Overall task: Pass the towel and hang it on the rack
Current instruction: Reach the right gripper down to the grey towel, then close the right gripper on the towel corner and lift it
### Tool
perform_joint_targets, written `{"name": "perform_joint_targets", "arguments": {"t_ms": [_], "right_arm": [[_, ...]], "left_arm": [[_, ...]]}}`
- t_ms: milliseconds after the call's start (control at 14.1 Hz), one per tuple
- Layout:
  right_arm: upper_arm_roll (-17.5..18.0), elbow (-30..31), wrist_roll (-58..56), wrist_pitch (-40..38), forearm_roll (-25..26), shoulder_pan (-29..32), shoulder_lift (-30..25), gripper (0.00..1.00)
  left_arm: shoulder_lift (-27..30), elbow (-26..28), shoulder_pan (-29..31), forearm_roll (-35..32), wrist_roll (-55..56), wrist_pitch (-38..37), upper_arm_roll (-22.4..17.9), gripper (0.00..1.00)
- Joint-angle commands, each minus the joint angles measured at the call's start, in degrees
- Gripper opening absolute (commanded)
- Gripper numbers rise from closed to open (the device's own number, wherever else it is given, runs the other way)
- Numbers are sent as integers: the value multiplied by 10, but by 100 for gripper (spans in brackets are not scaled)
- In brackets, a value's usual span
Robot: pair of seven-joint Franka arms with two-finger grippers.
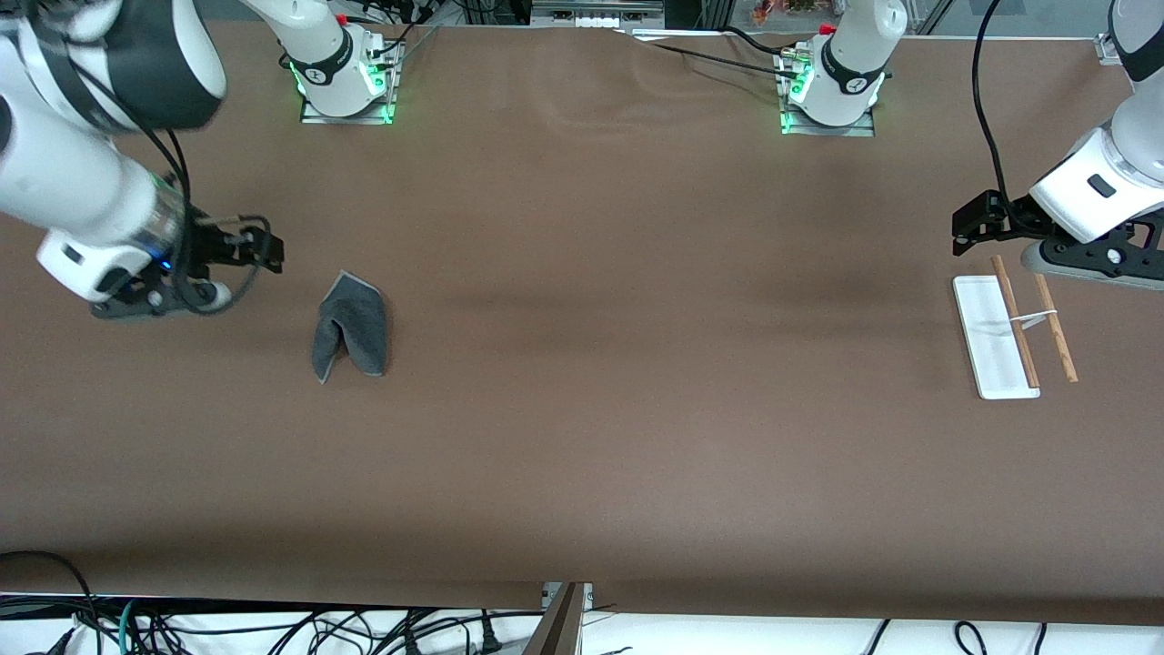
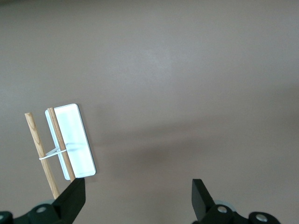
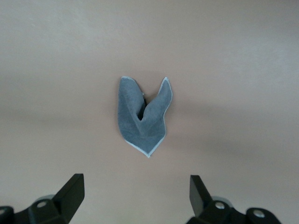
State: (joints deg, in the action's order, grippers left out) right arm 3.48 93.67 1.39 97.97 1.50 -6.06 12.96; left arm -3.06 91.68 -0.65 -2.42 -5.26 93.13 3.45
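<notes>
The towel (image 1: pixel 351 326) lies folded on the brown table toward the right arm's end, dark grey face up; it also shows in the right wrist view (image 3: pixel 144 115). My right gripper (image 1: pixel 264 250) is open and empty, up in the air beside the towel and apart from it. The rack (image 1: pixel 1014 325) stands toward the left arm's end: white base, two brown rods, short white crosspiece. It also shows in the left wrist view (image 2: pixel 60 147). My left gripper (image 1: pixel 975 223) is open and empty, in the air just beside the rack, not touching it.
The brown table cover (image 1: pixel 637 382) spans the whole view. Cables hang along the table's edge nearest the front camera (image 1: pixel 273 628).
</notes>
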Motion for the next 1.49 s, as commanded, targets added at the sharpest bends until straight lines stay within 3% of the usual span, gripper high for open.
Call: {"name": "perform_joint_targets", "arguments": {"t_ms": [0, 427, 854, 1423], "right_arm": [[-2, 12, -1, 47, 10, 7, 40, 99], [-6, 94, -16, 191, 31, 19, 90, 98], [-8, 97, -67, 268, 25, 46, 180, 98], [-8, 81, -79, 301, 22, 48, 212, 98]], "left_arm": [[-8, -19, -1, 7, 1, -14, 0, 100], [-8, -18, 6, 7, -1, -22, -1, 100], [-9, -19, 6, 7, -1, -22, -1, 100], [-8, -19, 4, 7, 2, -22, 0, 100]]}}
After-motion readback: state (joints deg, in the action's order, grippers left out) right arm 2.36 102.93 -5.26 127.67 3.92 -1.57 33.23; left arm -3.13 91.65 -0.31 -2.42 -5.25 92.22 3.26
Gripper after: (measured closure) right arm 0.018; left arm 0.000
